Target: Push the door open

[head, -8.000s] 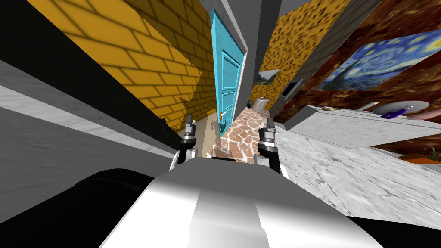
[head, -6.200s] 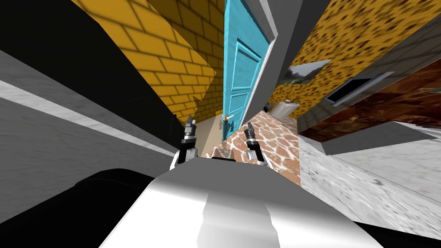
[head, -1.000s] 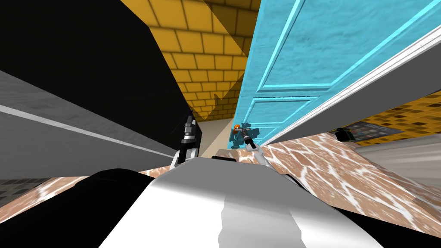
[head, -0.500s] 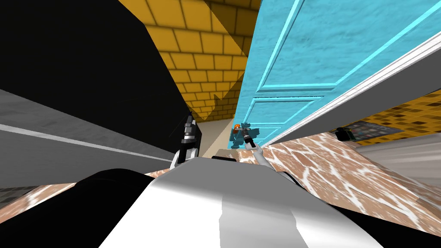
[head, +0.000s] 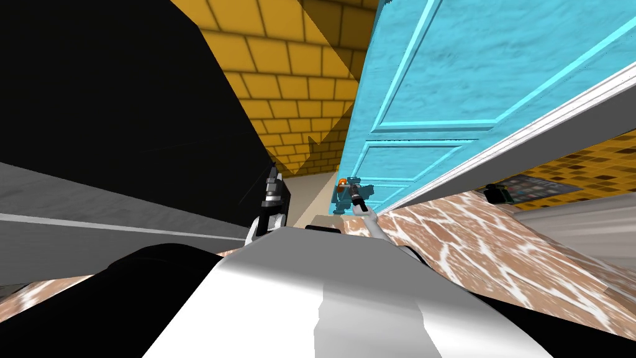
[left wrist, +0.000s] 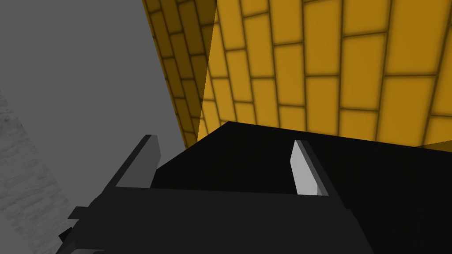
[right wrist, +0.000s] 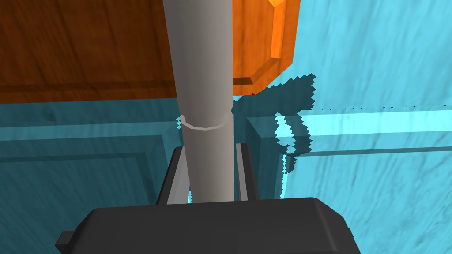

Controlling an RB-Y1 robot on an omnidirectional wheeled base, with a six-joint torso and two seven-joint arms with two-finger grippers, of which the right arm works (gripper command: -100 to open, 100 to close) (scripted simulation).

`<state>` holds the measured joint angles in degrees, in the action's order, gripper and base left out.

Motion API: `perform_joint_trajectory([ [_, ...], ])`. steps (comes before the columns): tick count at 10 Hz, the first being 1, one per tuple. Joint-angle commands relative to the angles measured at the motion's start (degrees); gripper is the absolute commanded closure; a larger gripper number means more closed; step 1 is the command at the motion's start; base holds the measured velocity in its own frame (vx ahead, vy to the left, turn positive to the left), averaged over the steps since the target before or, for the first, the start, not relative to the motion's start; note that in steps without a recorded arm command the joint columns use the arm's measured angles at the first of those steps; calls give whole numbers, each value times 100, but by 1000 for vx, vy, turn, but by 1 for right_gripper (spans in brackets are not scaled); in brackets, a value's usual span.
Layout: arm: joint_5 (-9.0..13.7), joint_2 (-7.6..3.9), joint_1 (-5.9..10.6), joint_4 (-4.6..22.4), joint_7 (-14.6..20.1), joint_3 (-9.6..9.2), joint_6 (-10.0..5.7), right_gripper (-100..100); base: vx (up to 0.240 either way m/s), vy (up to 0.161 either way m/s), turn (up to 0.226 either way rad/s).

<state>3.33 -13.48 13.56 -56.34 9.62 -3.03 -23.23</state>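
- 2 blades of the right gripper (right wrist: 209, 152) clamp the grey handle (right wrist: 204, 66), a hold for driving the turquoise door (head: 447, 62) just ahead.
- Left gripper (left wrist: 223, 163) hangs spread and empty by the yellow brick wall (left wrist: 331, 66), probably unneeded.

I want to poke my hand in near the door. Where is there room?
Free: the beige floor strip between the left gripper and the blue door; also the stone-patterned floor beside the door frame. Crowded: the grey handle, clamped by the right gripper.
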Motion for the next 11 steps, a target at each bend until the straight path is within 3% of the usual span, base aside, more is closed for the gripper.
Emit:
perform_joint_trajectory([
  [1, -6, 27, 155, 79, -133, 254, -53, 100, 98, 55, -21],
  [2, -6, 27, 155, 79, -133, 254, -53, 100, 75, 34, -26],
  [11, -108, 555, 573, 628, -730, 1131, -20, 100, 92, 49, -27],
])
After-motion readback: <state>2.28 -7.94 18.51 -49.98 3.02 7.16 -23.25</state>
